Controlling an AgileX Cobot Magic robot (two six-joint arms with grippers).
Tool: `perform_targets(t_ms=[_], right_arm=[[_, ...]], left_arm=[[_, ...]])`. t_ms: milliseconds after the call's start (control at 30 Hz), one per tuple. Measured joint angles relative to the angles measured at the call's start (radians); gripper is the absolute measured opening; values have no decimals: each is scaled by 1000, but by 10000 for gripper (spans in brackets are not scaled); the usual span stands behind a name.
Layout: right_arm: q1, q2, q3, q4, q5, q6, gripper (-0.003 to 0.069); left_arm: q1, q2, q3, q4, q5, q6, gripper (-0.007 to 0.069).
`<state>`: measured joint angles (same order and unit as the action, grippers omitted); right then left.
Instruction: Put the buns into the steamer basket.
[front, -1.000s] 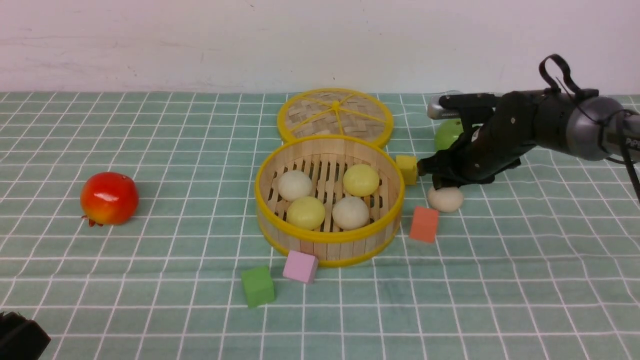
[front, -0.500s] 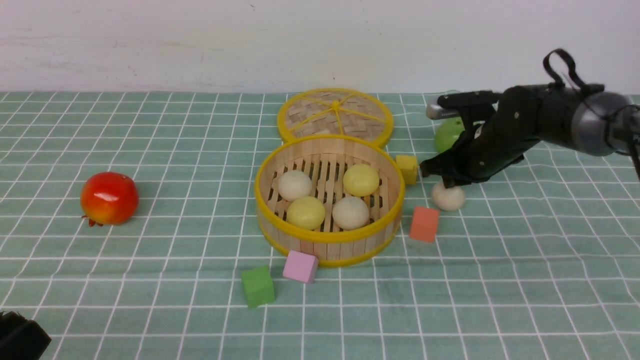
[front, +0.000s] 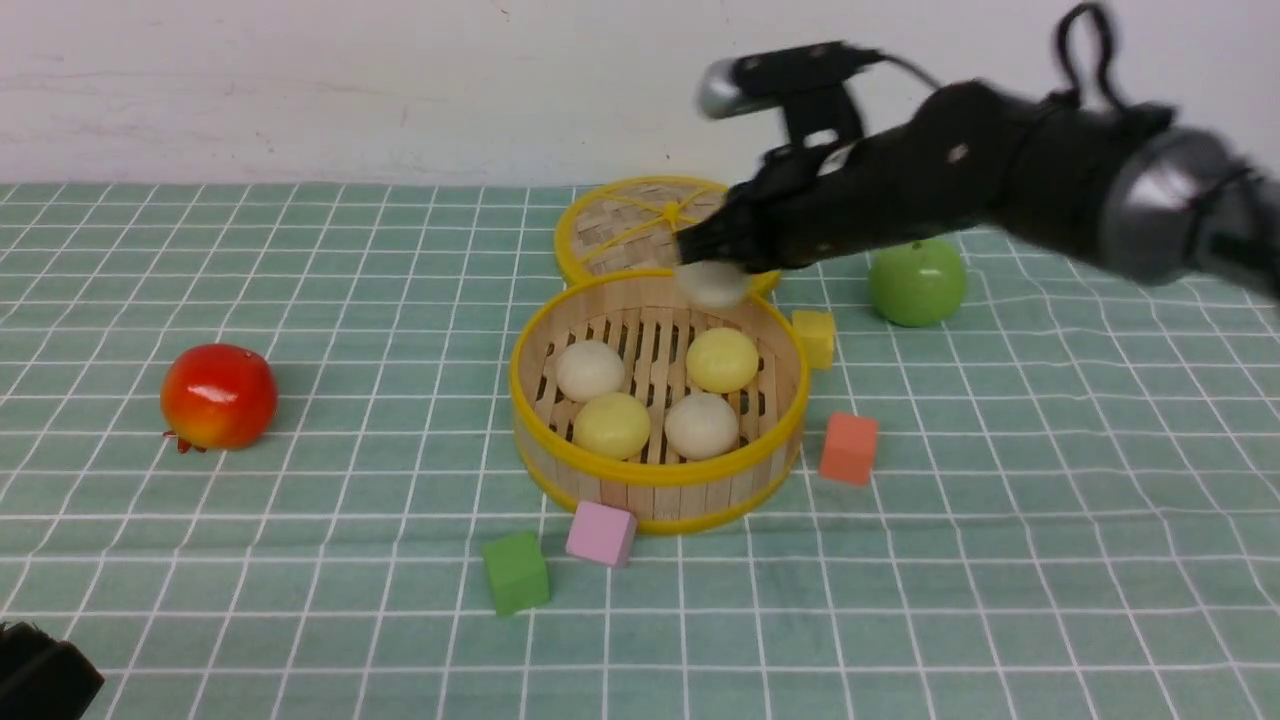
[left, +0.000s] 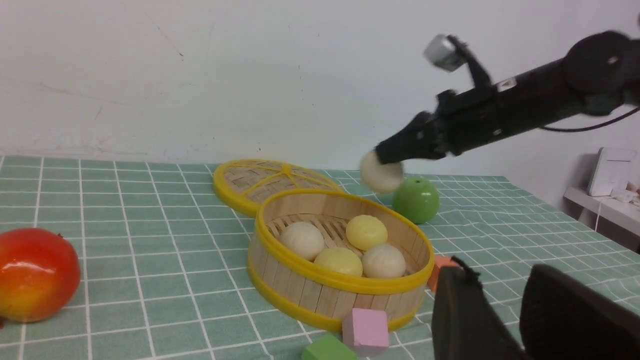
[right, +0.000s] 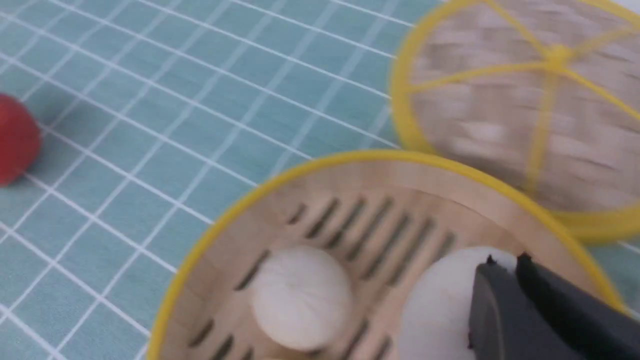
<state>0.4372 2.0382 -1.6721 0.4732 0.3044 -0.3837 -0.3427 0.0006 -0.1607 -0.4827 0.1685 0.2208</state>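
Note:
The steamer basket (front: 655, 475) stands mid-table with several buns on its slats: two off-white (front: 589, 369) (front: 701, 424) and two pale yellow (front: 722, 359) (front: 611, 424). My right gripper (front: 700, 255) hangs above the basket's back rim, shut on a fifth, off-white bun (front: 712, 283). In the right wrist view that held bun (right: 440, 305) sits under the closed fingertips (right: 505, 261), over the basket's floor. My left gripper (left: 497, 272) stays raised near the table's front left, open with nothing between its fingers, facing the basket (left: 345, 285).
The flat woven lid (front: 640, 225) lies just behind the basket. A green apple (front: 916, 281) sits at the back right, a red fruit (front: 218, 396) at the left. Yellow (front: 814, 337), orange (front: 849, 449), pink (front: 601, 533) and green (front: 516, 572) cubes ring the basket.
My right gripper closed on the off-white bun lying right of the basket, lifted it off the cloth and carried it up and left, over the basket's back rim.

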Motion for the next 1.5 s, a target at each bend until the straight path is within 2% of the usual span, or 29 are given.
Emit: perform_targets(t_ms=[100,300,467,533,567,600,733,933,1033,1167,1267,1333,1367,1433,1500], right_arm=[[29,58,1,18,-73,-50,18],[35,156,1,23,-223,-60,64],[38,185,1,24,-245,-60,160],[44,187,1,26,-245,-60,239],[44,187,1,27,-245,-60,252],[46,187,1,27,-249,-60,304],[44,176,1,27,-247,-60,403],[44,67,4,12,-165,-60,444],[41,-43,4,-9,-33,-60,438],[12,-238,4,-57,285,-51,364],[-28,-363,4,-106,533,7,259],[-55,-429,4,-143,715,66,154],[-59,-440,4,-150,730,77,144],[-76,-503,6,-191,885,139,30],[-76,-559,24,-220,928,195,-15]], left_arm=[[0,0,0,0,0,0,185],[0,0,0,0,0,0,192],[0,0,0,0,0,0,197],[0,0,0,0,0,0,200],[0,0,0,0,0,0,200],[0,0,0,0,0,0,200],[0,0,0,0,0,0,201],[0,0,0,0,0,0,201],[0,0,0,0,0,0,201],[0,0,0,0,0,0,202],[0,0,0,0,0,0,204],[0,0,0,0,0,0,207],[0,0,0,0,0,0,207],[0,0,0,0,0,0,211],[0,0,0,0,0,0,214]])
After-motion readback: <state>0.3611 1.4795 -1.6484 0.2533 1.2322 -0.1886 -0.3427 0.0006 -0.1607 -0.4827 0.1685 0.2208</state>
